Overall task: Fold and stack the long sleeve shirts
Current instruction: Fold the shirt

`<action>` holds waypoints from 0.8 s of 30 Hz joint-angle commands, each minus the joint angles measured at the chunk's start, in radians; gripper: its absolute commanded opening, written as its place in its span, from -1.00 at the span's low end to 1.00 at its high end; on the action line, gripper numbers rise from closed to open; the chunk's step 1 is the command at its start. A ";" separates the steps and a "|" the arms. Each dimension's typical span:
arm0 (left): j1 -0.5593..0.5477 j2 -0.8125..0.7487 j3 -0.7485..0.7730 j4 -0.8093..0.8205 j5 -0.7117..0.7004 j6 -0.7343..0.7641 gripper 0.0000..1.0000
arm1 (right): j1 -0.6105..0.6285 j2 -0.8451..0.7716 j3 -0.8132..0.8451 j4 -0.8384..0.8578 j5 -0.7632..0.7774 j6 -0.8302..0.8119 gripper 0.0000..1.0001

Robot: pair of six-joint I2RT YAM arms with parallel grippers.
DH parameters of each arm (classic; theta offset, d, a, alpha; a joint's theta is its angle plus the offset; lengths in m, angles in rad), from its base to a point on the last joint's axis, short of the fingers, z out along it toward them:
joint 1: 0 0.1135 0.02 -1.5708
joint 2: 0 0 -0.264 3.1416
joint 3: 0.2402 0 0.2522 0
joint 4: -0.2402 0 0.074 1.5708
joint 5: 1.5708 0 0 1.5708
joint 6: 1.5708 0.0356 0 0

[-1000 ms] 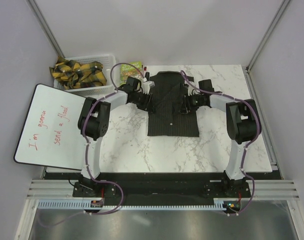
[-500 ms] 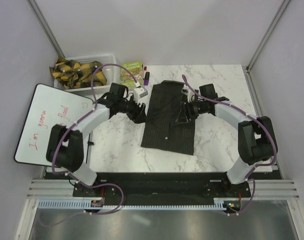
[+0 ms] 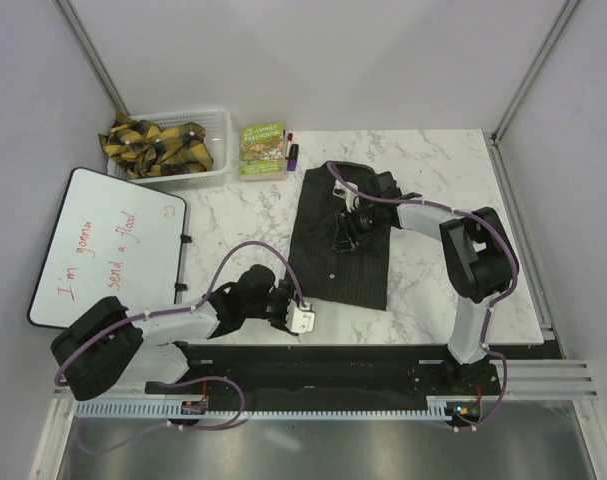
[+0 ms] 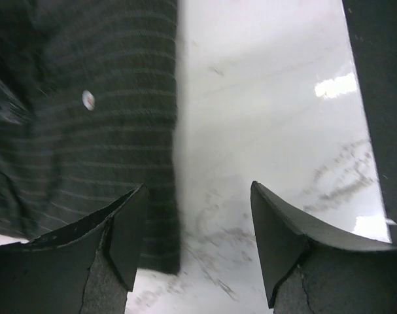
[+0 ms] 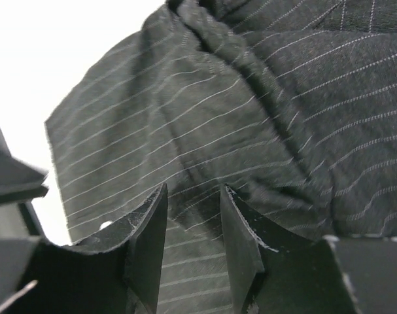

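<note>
One long sleeve shirt (image 3: 333,268), a dark pinstriped rectangle, lies folded and slightly askew in the middle of the marble table. My right gripper (image 3: 345,232) rests on its upper half. In the right wrist view the jaws (image 5: 193,193) stand a narrow gap apart with their tips down on the striped cloth (image 5: 283,98). A dark fold sits between the tips, and I cannot tell whether it is pinched. My left gripper (image 3: 305,320) is low near the table's front edge, open wide over bare marble (image 4: 198,242). The shirt's corner (image 4: 87,144) lies just beside it.
A white basket (image 3: 219,122) of yellow-and-black cloth stands at the back left. Beside it are a green book (image 3: 263,148) and markers (image 3: 291,152). A whiteboard (image 3: 108,250) hangs over the table's left edge. A black rail (image 3: 333,365) runs along the near edge.
My left gripper opened, let go of the shirt's left side and pulled back to the near edge. The shirt turned slightly askew. My right gripper shifted a little left on the cloth.
</note>
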 commanded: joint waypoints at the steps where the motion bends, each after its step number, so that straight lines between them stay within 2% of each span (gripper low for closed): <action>1: -0.073 0.068 -0.020 0.301 -0.103 0.141 0.42 | 0.006 0.062 0.037 0.014 0.021 -0.074 -0.11; 6: -0.142 0.146 -0.064 0.450 -0.112 0.204 0.42 | 0.006 0.111 0.045 -0.002 0.030 -0.076 -0.15; 8: -0.156 0.225 -0.047 0.484 -0.148 0.223 0.40 | 0.006 0.123 0.054 -0.007 0.030 -0.071 -0.16; 14: -0.157 0.415 0.016 0.606 -0.247 0.276 0.21 | 0.006 0.163 0.086 -0.072 0.013 -0.079 -0.18; 17: -0.157 0.467 0.036 0.646 -0.276 0.299 0.05 | 0.006 0.173 0.082 -0.076 0.007 -0.071 -0.18; 20: -0.160 0.495 0.044 0.646 -0.295 0.315 -0.31 | 0.007 0.177 0.079 -0.081 0.004 -0.070 -0.19; 21: -0.176 0.472 0.042 0.634 -0.304 0.315 -0.54 | 0.007 0.174 0.076 -0.078 0.002 -0.070 -0.19; 22: -0.185 0.449 0.041 0.611 -0.310 0.315 -0.64 | 0.010 0.171 0.062 -0.079 -0.001 -0.068 -0.20; 23: -0.196 0.418 0.041 0.565 -0.310 0.303 -0.73 | 0.018 0.160 0.051 -0.076 -0.004 -0.064 -0.21; 24: -0.220 0.371 0.051 0.442 -0.307 0.286 -0.85 | 0.024 0.151 0.040 -0.072 -0.010 -0.060 -0.21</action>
